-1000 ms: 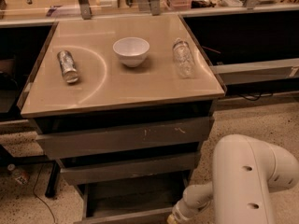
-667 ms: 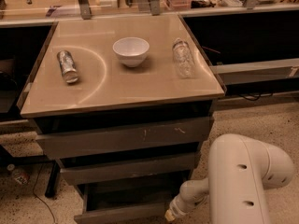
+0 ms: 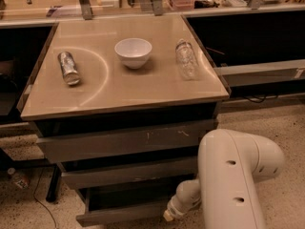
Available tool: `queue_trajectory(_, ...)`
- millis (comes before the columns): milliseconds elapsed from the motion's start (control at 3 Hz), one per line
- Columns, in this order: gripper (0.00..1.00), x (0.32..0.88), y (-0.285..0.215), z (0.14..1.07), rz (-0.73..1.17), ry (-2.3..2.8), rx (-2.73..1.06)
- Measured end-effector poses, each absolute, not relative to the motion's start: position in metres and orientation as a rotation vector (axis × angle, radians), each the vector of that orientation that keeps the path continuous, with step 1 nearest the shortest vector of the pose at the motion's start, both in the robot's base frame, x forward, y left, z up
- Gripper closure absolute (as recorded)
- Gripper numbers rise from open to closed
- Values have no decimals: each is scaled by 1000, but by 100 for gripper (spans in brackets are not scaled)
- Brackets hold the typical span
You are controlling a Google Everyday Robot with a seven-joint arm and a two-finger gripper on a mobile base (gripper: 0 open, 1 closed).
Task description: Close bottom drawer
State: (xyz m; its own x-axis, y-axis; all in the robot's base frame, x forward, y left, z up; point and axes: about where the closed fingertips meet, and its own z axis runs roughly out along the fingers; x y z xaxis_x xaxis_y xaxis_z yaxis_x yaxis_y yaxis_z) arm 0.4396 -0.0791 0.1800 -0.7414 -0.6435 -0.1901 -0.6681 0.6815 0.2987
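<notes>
So your arm point(image 3: 233, 175) comes in from the lower right. A fat white link fills that corner, and a thinner white segment bends off it, down and to the left, toward the lowest level of the cabinet. The gripper point(image 3: 167, 215) sits at the end of that segment, very low in the shot, right at the right-hand end of the bottom drawer's front. Honestly I can't tell whether it's open or closed, since only a small pale tip shows there. I also can't tell if it's actually touching the front or just beside it. You don't have anything visibly held.

The bottom drawer point(image 3: 125, 213) is pulled out. Its plain grey-brown front sits forward of the two above it, and you can look down into the dark box behind it. It's the narrowest of the three, under the middle drawer point(image 3: 128, 172) and the top drawer point(image 3: 124, 142), which has the white scratch marks.

Heads up on what's blocked: the big arm link covers the right ends of the lower two drawers, but the picture's bottom edge just clears the lowest front.

Up on the cabinet top point(image 3: 143, 92), well apart from each other, there's a can point(image 3: 69, 68) lying on its side at the left, a white bowl point(image 3: 133, 51) in the middle, and a clear bottle point(image 3: 186, 58) lying at the right.
</notes>
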Motion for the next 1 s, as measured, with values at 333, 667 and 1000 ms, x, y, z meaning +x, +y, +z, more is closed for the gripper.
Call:
queue_trajectory(333,100,442,-63,192,512,2769,-1170)
queue_trajectory(667,82,444,-53,198,451,2761,-1193)
queue_trajectory(1000,59,445,-46,197,451,2748,-1212)
